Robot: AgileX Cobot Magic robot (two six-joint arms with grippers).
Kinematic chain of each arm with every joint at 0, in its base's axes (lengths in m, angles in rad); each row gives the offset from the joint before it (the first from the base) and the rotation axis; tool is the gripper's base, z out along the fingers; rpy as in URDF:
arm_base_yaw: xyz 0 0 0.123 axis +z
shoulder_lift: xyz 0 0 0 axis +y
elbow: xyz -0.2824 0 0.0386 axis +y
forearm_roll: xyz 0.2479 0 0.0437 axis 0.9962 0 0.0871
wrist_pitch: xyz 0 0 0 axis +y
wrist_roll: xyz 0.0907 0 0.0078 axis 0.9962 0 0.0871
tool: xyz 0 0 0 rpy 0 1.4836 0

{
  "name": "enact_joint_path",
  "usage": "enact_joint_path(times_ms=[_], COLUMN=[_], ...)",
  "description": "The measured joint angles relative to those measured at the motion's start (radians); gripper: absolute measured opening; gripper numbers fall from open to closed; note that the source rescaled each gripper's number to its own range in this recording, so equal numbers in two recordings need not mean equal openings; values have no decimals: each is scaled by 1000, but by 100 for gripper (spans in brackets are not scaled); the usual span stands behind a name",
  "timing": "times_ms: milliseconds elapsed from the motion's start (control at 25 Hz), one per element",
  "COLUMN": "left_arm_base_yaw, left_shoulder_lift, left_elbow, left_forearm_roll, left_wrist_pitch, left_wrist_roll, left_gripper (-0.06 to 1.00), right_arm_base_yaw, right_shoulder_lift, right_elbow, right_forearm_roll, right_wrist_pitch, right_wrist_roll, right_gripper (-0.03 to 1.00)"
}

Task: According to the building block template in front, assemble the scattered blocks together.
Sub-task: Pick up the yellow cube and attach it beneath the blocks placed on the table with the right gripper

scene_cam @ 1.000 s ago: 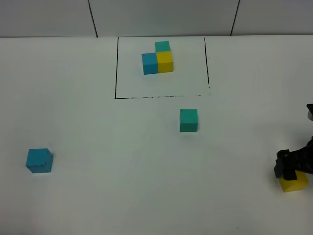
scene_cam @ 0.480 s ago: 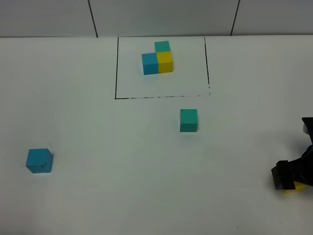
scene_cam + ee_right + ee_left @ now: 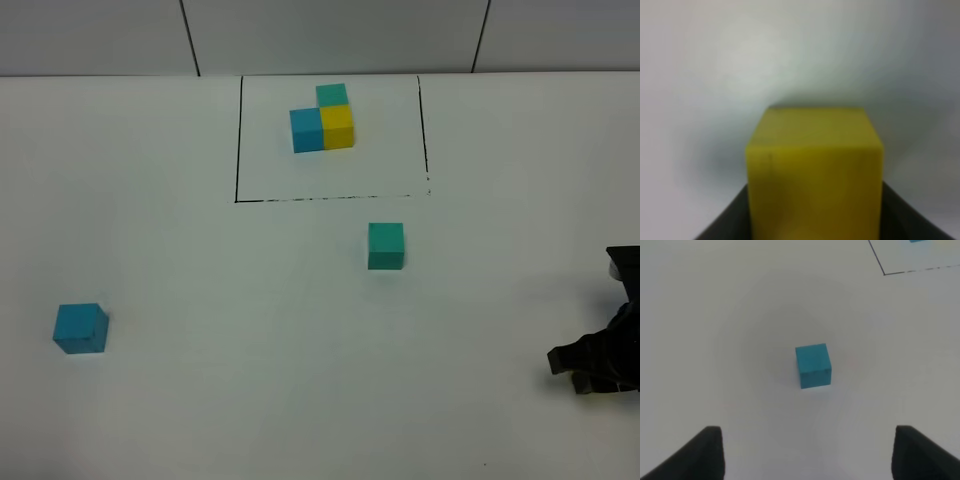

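Since a second ago my right end effector (image 3: 592, 368) has clamped the yellow cube (image 3: 815, 170); left end effector (image 3: 807, 452) hangs spread over blue cube (image 3: 813, 365).

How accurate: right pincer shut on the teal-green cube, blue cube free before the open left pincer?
One error: the right pincer is shut on the yellow cube, as the right wrist view shows; the teal-green cube stands alone. The blue cube does lie free before the open left pincer.
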State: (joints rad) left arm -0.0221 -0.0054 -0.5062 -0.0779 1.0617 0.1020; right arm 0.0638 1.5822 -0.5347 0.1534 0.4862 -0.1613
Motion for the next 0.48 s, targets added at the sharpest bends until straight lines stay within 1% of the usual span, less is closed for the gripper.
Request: enact_joint_path(times_ms=[120, 320, 480], left_arm_base_yaw=[0, 0, 0], left_shoulder_lift=[0, 0, 0], left_elbow=[0, 0, 0], left_forearm_roll=[0, 0, 0], left_wrist_pitch=[0, 0, 0], left_wrist_roll=[0, 0, 0], left_gripper=[75, 75, 75], right_arm_base_yaw=[50, 138, 178], right_shoulder_lift=[-11, -50, -52], right_elbow=[-1, -53, -96], right_forearm_roll=[-7, -28, -26], right_wrist_pitch=[7, 82, 111], right_wrist_roll=[1, 2, 46], right_gripper=[2, 2, 2])
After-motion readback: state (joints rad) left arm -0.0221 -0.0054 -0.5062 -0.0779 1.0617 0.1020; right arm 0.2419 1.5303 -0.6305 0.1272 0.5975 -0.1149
